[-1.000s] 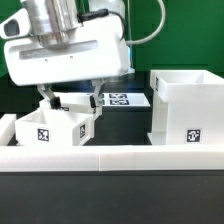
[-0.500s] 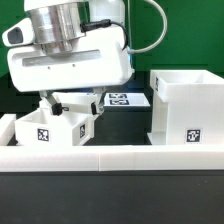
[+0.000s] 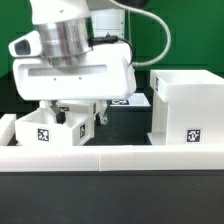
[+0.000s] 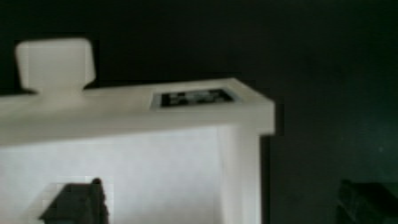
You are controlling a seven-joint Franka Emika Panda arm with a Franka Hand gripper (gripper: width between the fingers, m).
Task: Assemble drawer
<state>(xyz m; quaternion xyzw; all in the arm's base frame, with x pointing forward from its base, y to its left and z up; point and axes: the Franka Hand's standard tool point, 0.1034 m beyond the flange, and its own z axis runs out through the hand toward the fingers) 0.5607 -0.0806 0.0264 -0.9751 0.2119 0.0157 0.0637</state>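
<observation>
Shifted toward the exterior view's right, the claw [image 3: 80, 114] gapes wide astride a tray [image 3: 45, 133] wall, empty.

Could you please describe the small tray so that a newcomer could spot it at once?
Find the low white wall running across the foreground. Just behind it, on the exterior view's left, below the open end effector, sits the small white open-top plastic tray. Unlike the tall white box casing on the exterior view's right, it is low and squat.
</observation>
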